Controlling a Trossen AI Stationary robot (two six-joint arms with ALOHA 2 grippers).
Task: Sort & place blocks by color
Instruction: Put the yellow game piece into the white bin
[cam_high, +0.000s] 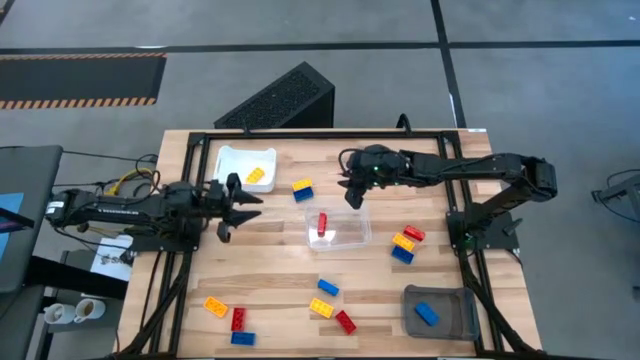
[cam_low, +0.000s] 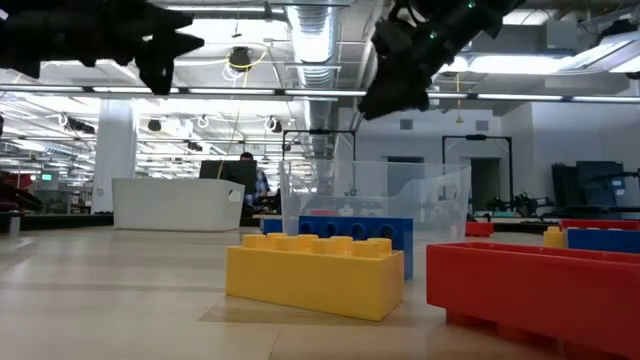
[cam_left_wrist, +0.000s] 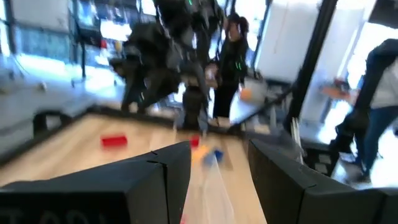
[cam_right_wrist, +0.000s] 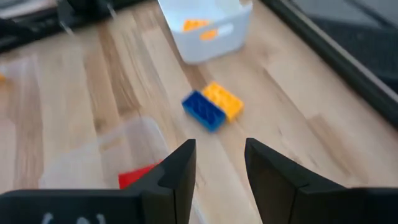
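**Blocks spread over the table, three containers partly filled**

No readable writing or brand shows on any block or container.

The high view counts the blocks: one yellow block (cam_high: 258, 176) in the white bin (cam_high: 228, 158) at upper left, one red block (cam_high: 321, 223) in the clear tray (cam_high: 352, 236) at centre, one blue block (cam_high: 426, 313) in the grey tray (cam_high: 450, 325) at lower right. Loose on the wooden table (cam_high: 280, 270) lie a yellow-and-blue pair (cam_high: 302, 189) just above the clear tray, a red-yellow-blue cluster (cam_high: 406, 244) to its right, and six more along the bottom – two yellow, two red and two blue.

The left tool (cam_high: 243, 205) hangs at mid-left, beside the white bin, its fingers apart and empty. The right tool (cam_high: 354, 196) hovers above the clear tray's upper right edge – its wrist view shows a gap between the fingers (cam_right_wrist: 177, 171) with nothing in it, over the tray and the yellow-and-blue pair.

Only the low view shows blocks in profile: a yellow block (cam_low: 315, 273) in front of a blue one (cam_low: 372, 236), and a red one (cam_low: 535, 283) at the right edge. The left wrist view alone shows a person's sleeve and leg (cam_left_wrist: 379, 81) at the far right.
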